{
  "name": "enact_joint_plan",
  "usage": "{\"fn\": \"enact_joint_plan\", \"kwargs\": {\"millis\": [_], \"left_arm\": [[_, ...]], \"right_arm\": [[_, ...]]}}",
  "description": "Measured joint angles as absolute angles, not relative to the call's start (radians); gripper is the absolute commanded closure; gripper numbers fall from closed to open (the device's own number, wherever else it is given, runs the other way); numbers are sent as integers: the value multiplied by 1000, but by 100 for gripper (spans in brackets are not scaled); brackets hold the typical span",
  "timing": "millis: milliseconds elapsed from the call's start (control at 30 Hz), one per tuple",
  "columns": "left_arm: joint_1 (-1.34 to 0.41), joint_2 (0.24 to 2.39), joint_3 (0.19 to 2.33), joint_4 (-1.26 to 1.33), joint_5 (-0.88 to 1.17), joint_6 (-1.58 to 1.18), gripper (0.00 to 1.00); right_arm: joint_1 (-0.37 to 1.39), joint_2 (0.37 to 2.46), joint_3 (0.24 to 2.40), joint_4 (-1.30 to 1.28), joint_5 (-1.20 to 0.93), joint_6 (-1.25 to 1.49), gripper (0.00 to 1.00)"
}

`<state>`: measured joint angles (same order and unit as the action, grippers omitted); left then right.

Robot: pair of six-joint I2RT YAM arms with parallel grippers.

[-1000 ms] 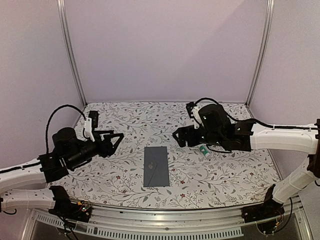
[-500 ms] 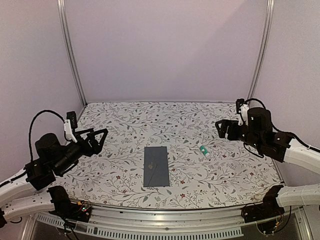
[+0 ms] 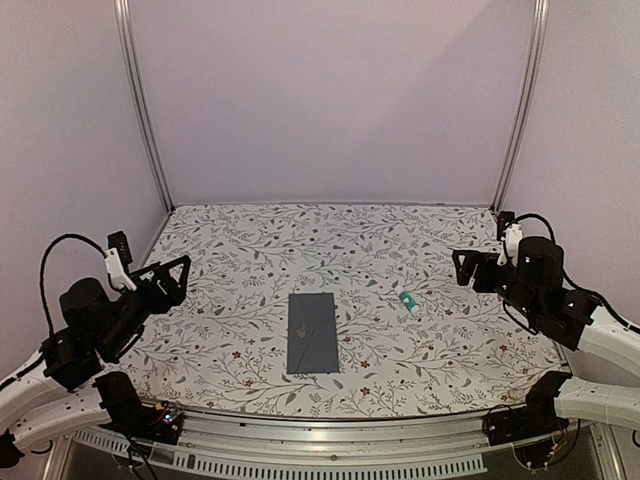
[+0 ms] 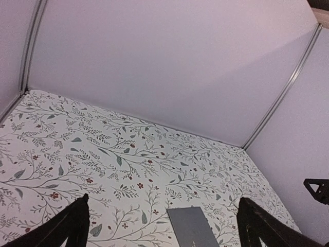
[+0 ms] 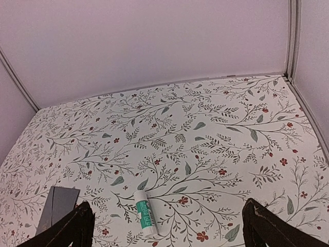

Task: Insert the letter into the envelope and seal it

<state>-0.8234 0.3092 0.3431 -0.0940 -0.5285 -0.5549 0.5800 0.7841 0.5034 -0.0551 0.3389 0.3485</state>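
Floral tablecloth, grey envelope, small tube

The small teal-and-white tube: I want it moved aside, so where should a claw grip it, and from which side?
Pinch the tube across its teal middle, coming straight down with the right claw, the nearer one. It lies flat on the tablecloth with nothing touching it, so both long sides are free; probably the steadiest hold.
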Motion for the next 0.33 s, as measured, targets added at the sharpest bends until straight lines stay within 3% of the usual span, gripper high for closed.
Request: {"fn": "enact_joint_plan", "kwargs": {"millis": [333], "left_arm": [[-823,312,343,-96,-544,-554,0]], "right_arm": [[579,784,503,-39,338,328,1]]}}
